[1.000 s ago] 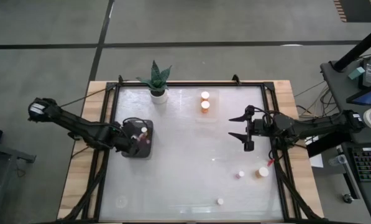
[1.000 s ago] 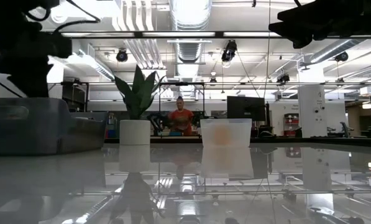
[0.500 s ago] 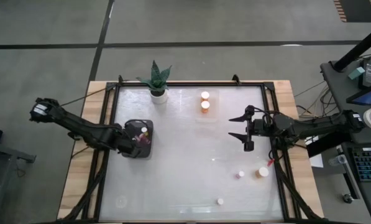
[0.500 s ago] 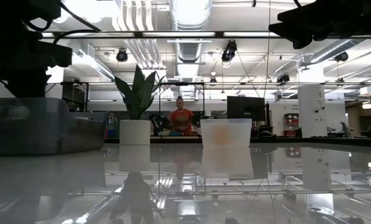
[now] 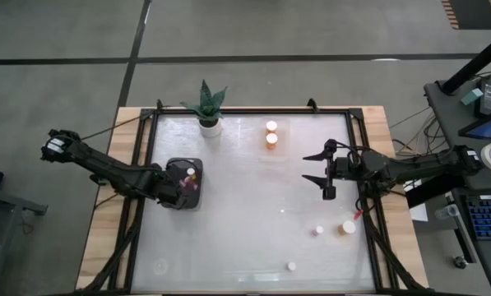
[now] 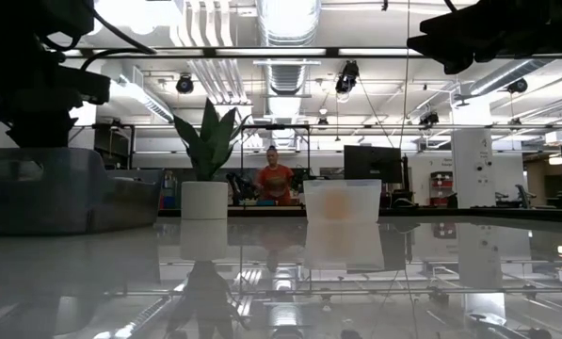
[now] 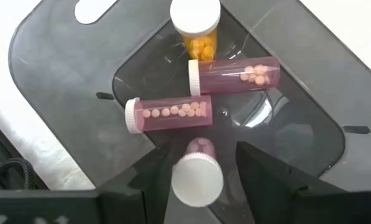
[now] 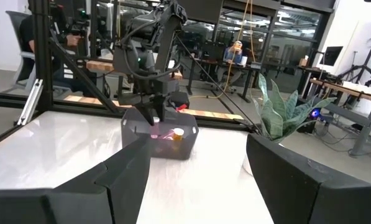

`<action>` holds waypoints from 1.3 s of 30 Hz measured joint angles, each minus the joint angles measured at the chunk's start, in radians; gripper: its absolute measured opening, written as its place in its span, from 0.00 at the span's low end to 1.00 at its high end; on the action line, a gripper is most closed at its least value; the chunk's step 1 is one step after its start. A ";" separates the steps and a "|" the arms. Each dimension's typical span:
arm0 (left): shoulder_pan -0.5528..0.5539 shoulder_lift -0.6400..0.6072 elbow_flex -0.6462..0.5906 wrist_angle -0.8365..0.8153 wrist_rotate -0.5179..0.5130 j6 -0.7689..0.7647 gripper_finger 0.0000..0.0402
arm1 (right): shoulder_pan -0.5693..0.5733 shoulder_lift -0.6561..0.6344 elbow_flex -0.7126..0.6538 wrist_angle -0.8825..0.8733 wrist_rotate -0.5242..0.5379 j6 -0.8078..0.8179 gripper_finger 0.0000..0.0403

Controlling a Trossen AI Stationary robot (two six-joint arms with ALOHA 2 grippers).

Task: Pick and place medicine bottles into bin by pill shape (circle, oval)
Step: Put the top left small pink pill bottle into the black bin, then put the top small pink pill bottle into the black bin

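Left wrist view alone: four medicine bottles (image 7: 170, 114) inside dark bin (image 7: 67, 93).

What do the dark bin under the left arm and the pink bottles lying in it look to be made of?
The dark bin looks like smoky, semi-translucent grey plastic: smooth, with a glossy floor that throws glints. The pink bottles look like tinted see-through plastic, since the pills show through their walls; their white caps appear opaque, matte plastic. The left gripper has its jaws parted around an upright bottle.

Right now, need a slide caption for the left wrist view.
Left gripper open above the dark bin, pink bottle between its fingers, three bottles already inside.
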 joint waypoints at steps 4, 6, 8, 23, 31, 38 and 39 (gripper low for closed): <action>0.000 0.000 0.009 0.000 0.001 0.001 0.41 | 0.000 0.000 0.000 0.000 0.000 0.000 0.64; 0.000 0.000 0.016 0.000 0.006 0.011 0.41 | 0.000 0.000 0.000 0.000 0.000 0.000 0.64; 0.000 0.000 0.024 0.000 0.020 0.026 0.41 | 0.000 0.000 0.000 0.000 0.000 0.000 0.64; 0.000 0.000 0.139 -0.034 0.046 0.086 0.41 | 0.000 0.000 0.000 -0.006 0.020 0.003 0.64; 0.000 0.000 0.171 0.031 0.014 0.171 0.41 | 0.000 0.000 0.000 -0.008 0.045 0.022 0.64; 0.000 0.002 0.161 0.238 -0.039 0.378 0.41 | 0.000 0.000 0.000 -0.032 0.045 0.077 0.64; 0.000 0.002 0.161 0.267 -0.048 0.405 0.41 | 0.000 0.000 0.000 -0.040 0.045 0.092 0.64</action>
